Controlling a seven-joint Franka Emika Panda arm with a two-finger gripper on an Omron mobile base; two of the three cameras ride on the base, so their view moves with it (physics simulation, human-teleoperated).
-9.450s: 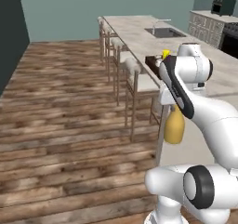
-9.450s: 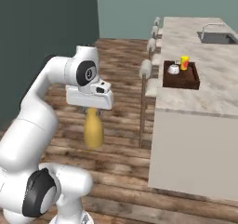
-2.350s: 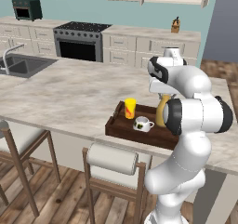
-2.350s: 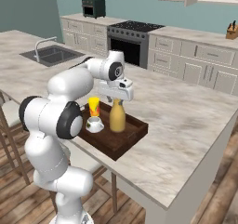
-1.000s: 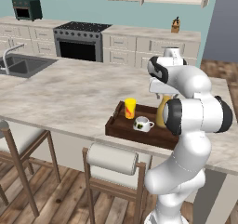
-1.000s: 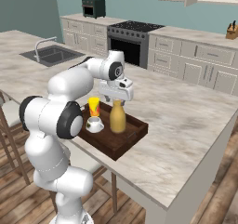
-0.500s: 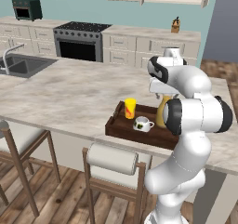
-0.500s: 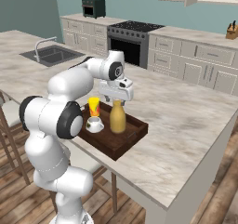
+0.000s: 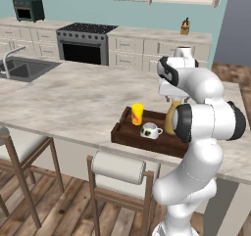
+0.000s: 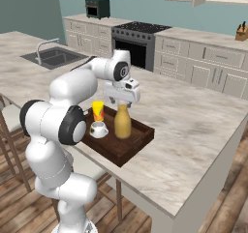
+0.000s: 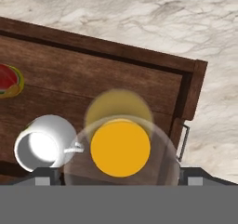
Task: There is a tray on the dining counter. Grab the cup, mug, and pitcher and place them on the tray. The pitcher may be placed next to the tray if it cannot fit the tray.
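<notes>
Wooden tray (image 10: 140, 141) holds cup (image 10: 98, 110), mug (image 10: 99, 129), pitcher (image 10: 122, 122); hand (image 10: 122, 101) released above pitcher.

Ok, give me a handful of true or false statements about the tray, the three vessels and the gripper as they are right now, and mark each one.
1. The pitcher stands upright on the tray. True.
2. The mug lies tipped over on the dining counter beside the tray. False: it sits upright on the tray.
3. The gripper is open above the pitcher's neck, not clamped on it. True.
4. The cup is missing from the tray. False: it stands on the tray, next to the mug.
5. The pitcher was set on the counter beside the tray. False: it is inside the tray's edges.
</notes>
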